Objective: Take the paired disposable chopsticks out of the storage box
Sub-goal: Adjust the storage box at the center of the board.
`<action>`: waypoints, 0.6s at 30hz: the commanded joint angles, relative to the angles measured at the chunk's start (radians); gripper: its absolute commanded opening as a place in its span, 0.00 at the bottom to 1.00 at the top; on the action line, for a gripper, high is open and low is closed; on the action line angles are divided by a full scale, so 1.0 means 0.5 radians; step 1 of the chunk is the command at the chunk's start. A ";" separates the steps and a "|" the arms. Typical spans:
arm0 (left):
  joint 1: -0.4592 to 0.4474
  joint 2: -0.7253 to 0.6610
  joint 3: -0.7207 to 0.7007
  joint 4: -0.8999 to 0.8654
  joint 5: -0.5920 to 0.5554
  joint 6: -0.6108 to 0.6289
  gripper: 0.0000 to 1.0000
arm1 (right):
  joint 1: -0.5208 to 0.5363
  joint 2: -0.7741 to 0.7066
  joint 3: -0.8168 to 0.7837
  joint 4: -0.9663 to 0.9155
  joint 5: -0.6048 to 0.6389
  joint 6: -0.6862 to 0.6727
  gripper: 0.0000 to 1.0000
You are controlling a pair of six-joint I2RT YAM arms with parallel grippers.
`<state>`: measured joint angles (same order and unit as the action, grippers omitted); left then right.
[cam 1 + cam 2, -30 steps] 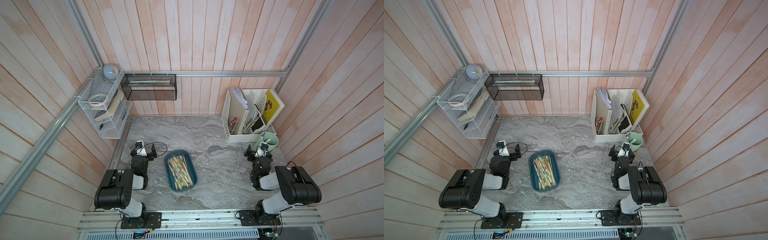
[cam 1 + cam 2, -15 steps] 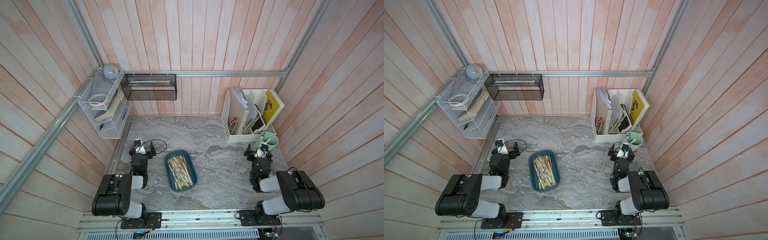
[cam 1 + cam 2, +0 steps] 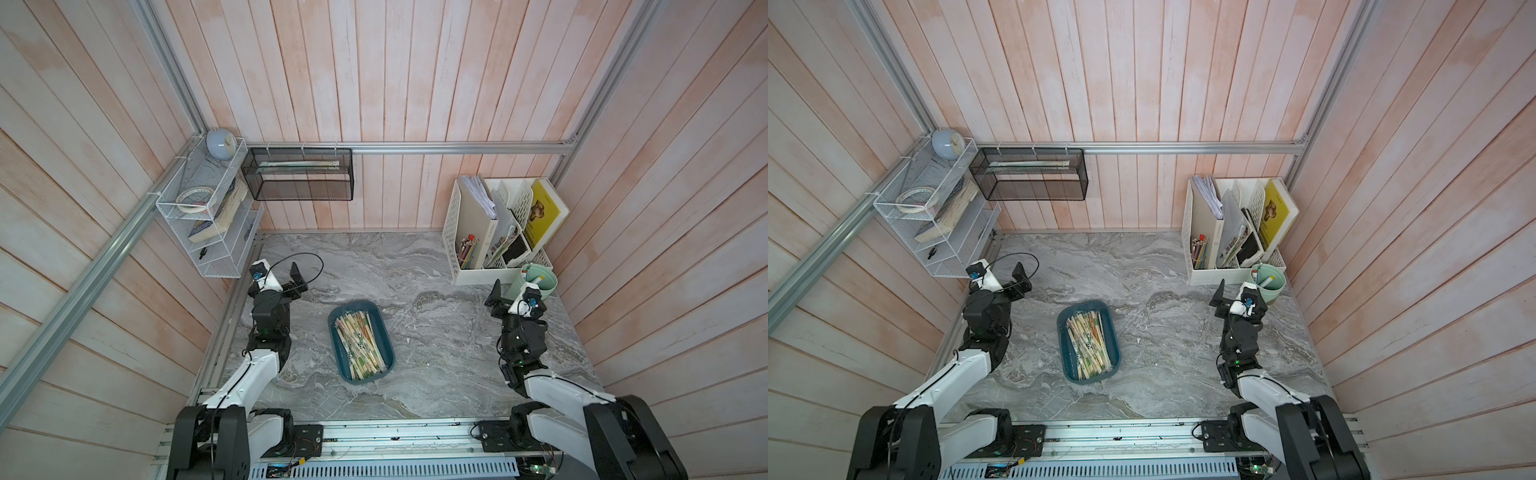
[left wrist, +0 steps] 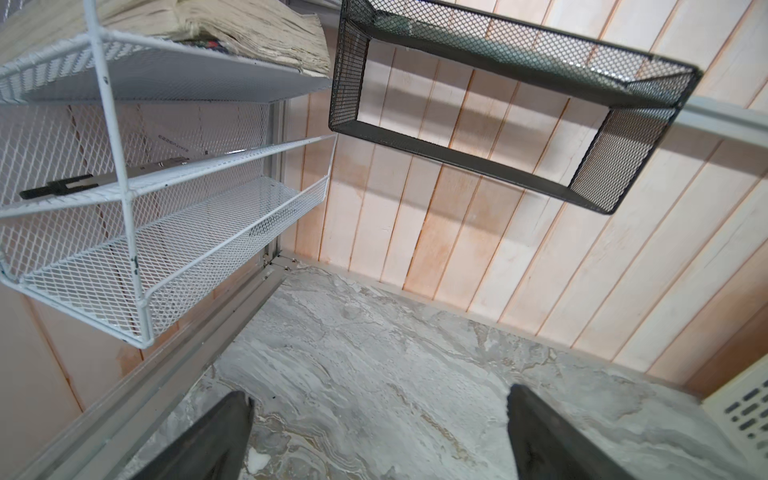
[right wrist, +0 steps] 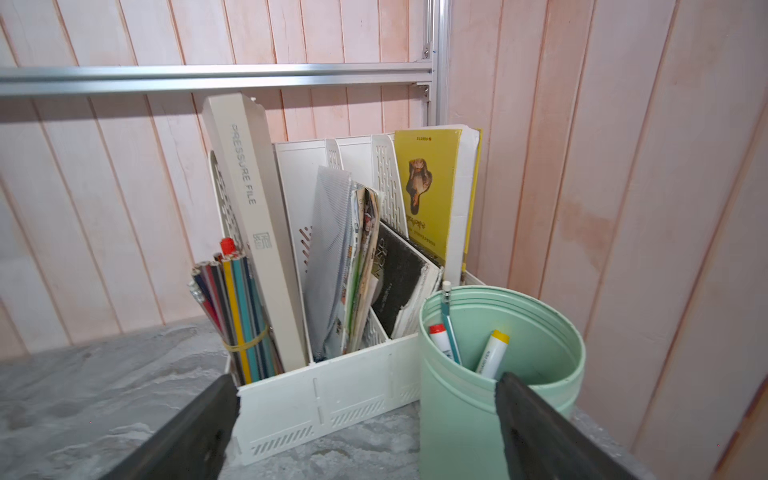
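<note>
In the storage box (image 3: 337, 358), the paired disposable chopsticks (image 3: 359, 347) lie heaped; left fingers (image 4: 224, 432) and right fingers (image 5: 199, 428), both spread empty, could snag several sleeves together.

left arm (image 3: 249, 374) and right arm (image 3: 552, 386) have unfolded, elbows nearer the front rail (image 3: 374, 432) (left reaching farther back).

White arm links (image 3: 253, 376), black joints (image 3: 272, 320); looped black cable (image 3: 303, 253); left tool (image 4: 379, 395) dark-fingered
</note>
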<state>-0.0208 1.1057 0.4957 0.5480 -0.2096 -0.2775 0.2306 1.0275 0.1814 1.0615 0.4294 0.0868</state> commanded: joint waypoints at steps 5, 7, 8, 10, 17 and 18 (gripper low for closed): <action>-0.046 -0.202 0.210 -1.033 0.244 -0.570 1.00 | 0.013 -0.309 0.346 -1.210 -0.738 0.599 0.98; -0.085 -0.239 0.211 -1.186 0.314 -0.660 1.00 | 0.050 -0.307 0.390 -1.393 -0.844 0.682 0.98; -0.117 -0.258 0.218 -1.267 0.333 -0.685 1.00 | 0.083 -0.297 0.411 -1.491 -0.867 0.702 0.98; -0.198 -0.288 0.223 -1.405 0.324 -0.730 1.00 | 0.155 -0.269 0.455 -1.671 -0.863 0.722 0.98; -0.457 -0.373 0.160 -1.640 0.219 -0.843 1.00 | 0.437 0.046 0.744 -2.227 -0.552 0.679 0.98; -0.469 -0.379 0.146 -1.640 0.215 -0.852 1.00 | 0.461 0.101 0.781 -2.276 -0.512 0.675 0.98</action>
<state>-0.2371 0.9356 0.5865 -0.1978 -0.0826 -0.6605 0.4278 1.0309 0.5095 0.1036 0.0967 0.4187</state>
